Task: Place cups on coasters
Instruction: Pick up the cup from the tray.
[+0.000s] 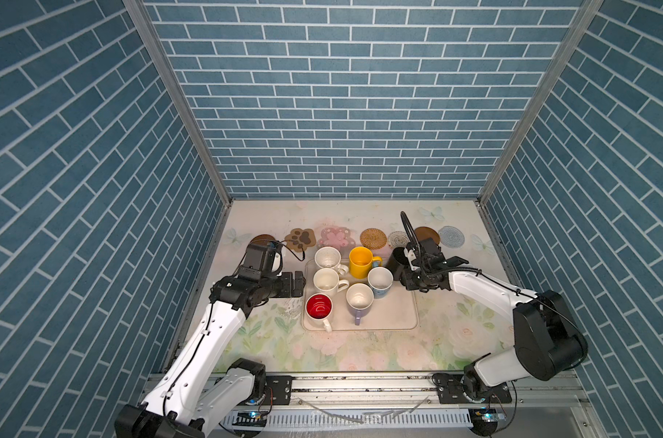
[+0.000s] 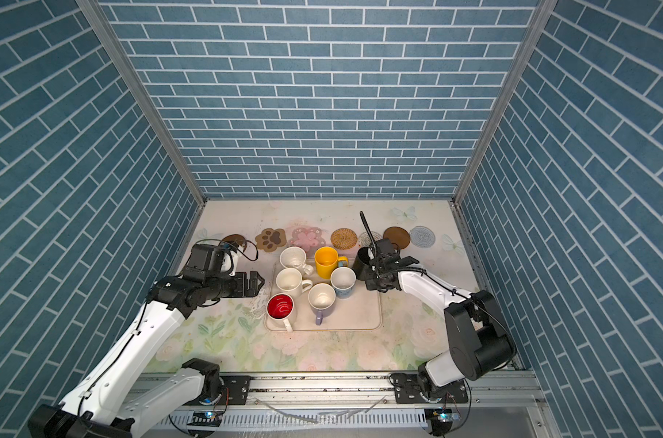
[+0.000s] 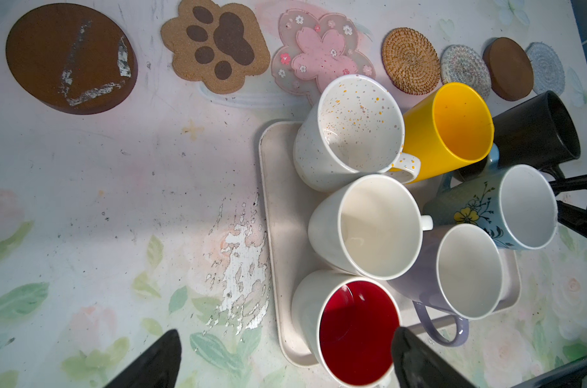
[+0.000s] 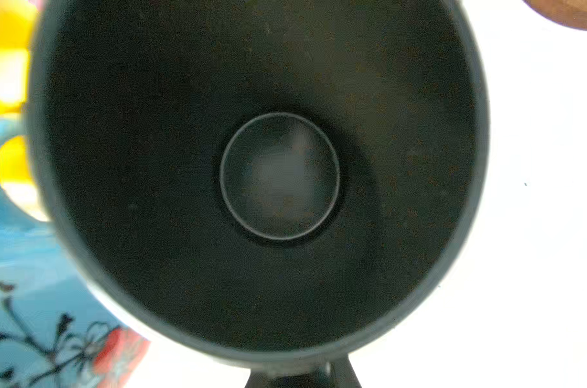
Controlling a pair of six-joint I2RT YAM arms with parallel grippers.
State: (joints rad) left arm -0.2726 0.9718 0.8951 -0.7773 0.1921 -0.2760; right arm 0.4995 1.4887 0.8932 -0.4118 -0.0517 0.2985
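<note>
Cups crowd a cream tray on the table in both top views, with seven coasters lined up at its 12 o'clock. At the cluster's 2 o'clock the right end effector pinches the black cup by its handle; the left end effector hovers spread at 9 o'clock. Left wrist view: its fingertips stand wide apart, the red-lined cup showing between them. Right wrist view: the black cup's dark interior fills the frame, a light blue cup just beside it.

Right wrist view crops the black mug; blue mug is blurred.
</note>
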